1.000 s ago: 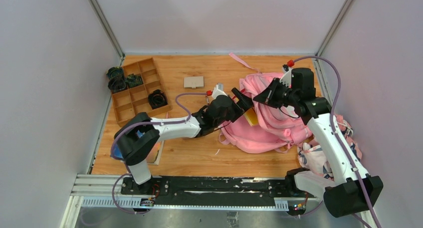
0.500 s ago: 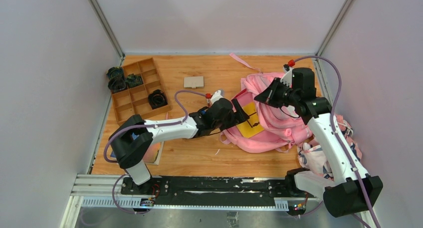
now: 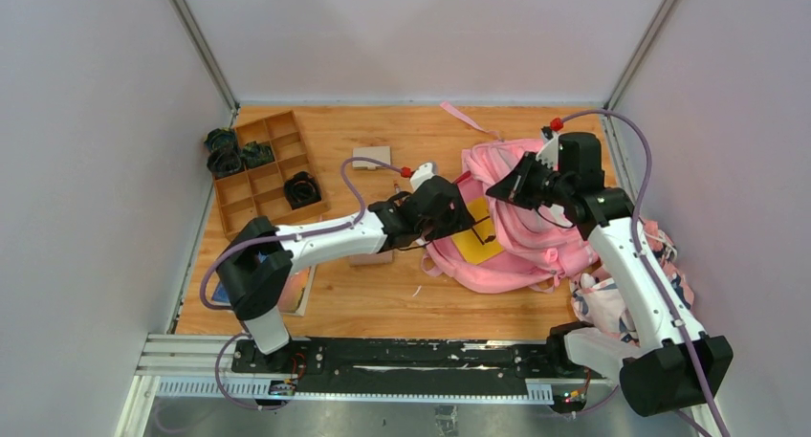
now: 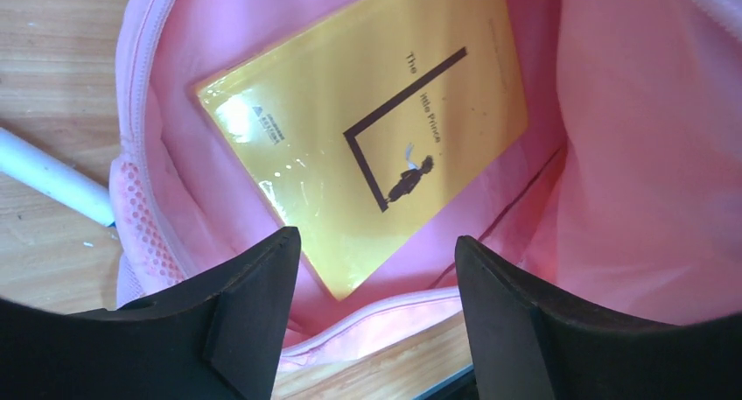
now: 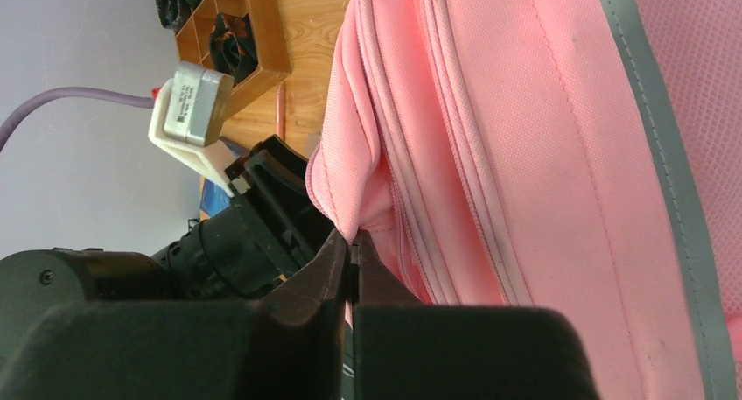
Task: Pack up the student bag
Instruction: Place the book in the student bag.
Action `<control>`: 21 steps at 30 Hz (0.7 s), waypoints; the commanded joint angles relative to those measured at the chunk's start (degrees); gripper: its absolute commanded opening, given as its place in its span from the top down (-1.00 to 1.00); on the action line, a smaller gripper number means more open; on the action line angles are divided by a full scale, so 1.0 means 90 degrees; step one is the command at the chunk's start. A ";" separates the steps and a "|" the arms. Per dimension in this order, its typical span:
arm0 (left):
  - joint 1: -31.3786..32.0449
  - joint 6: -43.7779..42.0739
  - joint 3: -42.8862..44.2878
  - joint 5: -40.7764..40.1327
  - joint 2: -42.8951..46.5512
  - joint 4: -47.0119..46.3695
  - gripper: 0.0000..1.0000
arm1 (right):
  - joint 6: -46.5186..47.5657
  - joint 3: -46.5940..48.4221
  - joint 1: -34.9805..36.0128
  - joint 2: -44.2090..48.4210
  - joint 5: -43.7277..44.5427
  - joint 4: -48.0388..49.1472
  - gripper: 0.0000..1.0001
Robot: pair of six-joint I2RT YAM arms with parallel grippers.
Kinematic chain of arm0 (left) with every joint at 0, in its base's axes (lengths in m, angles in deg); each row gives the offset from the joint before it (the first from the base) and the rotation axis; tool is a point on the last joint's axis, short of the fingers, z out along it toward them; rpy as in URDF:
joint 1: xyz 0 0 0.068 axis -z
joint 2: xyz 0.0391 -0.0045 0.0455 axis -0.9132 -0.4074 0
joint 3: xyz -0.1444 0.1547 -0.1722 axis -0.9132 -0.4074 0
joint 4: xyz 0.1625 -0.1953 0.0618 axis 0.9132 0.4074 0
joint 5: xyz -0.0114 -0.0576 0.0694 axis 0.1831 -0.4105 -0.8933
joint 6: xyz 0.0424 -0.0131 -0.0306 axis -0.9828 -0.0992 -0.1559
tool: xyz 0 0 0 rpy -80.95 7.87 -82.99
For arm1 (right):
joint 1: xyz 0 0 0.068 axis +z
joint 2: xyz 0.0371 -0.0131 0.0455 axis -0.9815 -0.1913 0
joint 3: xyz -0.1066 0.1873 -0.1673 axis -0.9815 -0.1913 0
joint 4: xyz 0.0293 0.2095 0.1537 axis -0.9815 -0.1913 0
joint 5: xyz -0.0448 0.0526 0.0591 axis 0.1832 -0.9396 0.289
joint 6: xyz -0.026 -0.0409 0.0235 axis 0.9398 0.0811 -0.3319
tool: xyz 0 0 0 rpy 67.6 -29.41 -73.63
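Resting inside the student bag [image 3: 536, 251] at the right of the table [image 3: 383, 303], the yellow book [image 4: 367, 146] is freshly released by the left tool [image 4: 374, 242], now wide and empty, while the right tool [image 5: 350, 251] pinches the bag's rim: one item packed.

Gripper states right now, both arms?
Left gripper: open, holding nothing; the yellow book lies inside the student bag.
Right gripper: closed on the fabric edge of the student bag's opening.
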 commanded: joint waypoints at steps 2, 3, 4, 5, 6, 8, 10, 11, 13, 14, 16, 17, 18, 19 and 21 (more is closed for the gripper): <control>0.0019 -0.0047 0.0199 -0.0100 -0.0550 0.0691 -0.39 | 0.0015 -0.0130 -0.0144 0.0135 -0.0104 0.0304 1.00; 0.0018 -0.0075 0.0241 -0.0084 -0.0645 0.0675 -0.38 | 0.0006 -0.0150 -0.0143 0.0138 -0.0123 0.0327 1.00; 0.0018 -0.0103 0.0307 -0.0082 -0.0748 0.0715 -0.39 | 0.0004 -0.0164 -0.0143 0.0147 -0.0132 0.0324 1.00; 0.0010 -0.0111 0.0408 -0.0082 -0.0870 0.0806 -0.44 | 0.0012 -0.0169 -0.0143 0.0166 -0.0129 0.0324 1.00; 0.0021 -0.0116 0.0511 -0.0077 -0.0982 0.0901 -0.51 | 0.0017 -0.0168 -0.0143 0.0174 -0.0128 0.0324 1.00; 0.0014 -0.0121 0.0695 -0.0019 -0.1204 0.0969 -0.58 | 0.0028 -0.0179 -0.0143 0.0179 -0.0137 0.0329 1.00; 0.0016 -0.0086 0.0778 0.0066 -0.1364 0.0874 -0.54 | 0.0025 -0.0188 -0.0146 0.0189 -0.0160 0.0324 1.00; 0.0020 -0.0053 0.0766 0.0140 -0.1416 0.0729 -0.49 | 0.0019 -0.0197 -0.0143 0.0196 -0.0166 0.0324 1.00; 0.0019 -0.0018 0.0695 0.0313 -0.1452 0.0284 -0.37 | 0.0024 -0.0204 -0.0143 0.0216 -0.0175 0.0324 1.00; 0.0022 -0.0058 0.0667 0.0427 -0.1460 0.0010 -0.31 | 0.0019 -0.0208 -0.0143 0.0231 -0.0176 0.0324 1.00; 0.0029 -0.0376 0.0743 0.0754 -0.1544 -0.0609 -0.24 | 0.0015 -0.0223 -0.0141 0.0238 -0.0195 0.0329 1.00; 0.0031 -0.0540 0.0912 0.0895 -0.1637 -0.0734 -0.24 | 0.0000 -0.0228 -0.0143 0.0233 -0.0208 0.0345 1.00; 0.0032 -0.0662 0.1130 0.0966 -0.1751 -0.0710 -0.24 | -0.0022 -0.0228 -0.0143 0.0224 -0.0240 0.0378 1.00; 0.0032 -0.0800 0.1281 0.1003 -0.1852 -0.0778 -0.24 | -0.0050 -0.0223 -0.0143 0.0206 -0.0284 0.0439 1.00; 0.0010 -0.0980 0.1463 0.0999 -0.1984 -0.0939 -0.26 | -0.0073 -0.0196 -0.0140 0.0178 -0.0295 0.0480 1.00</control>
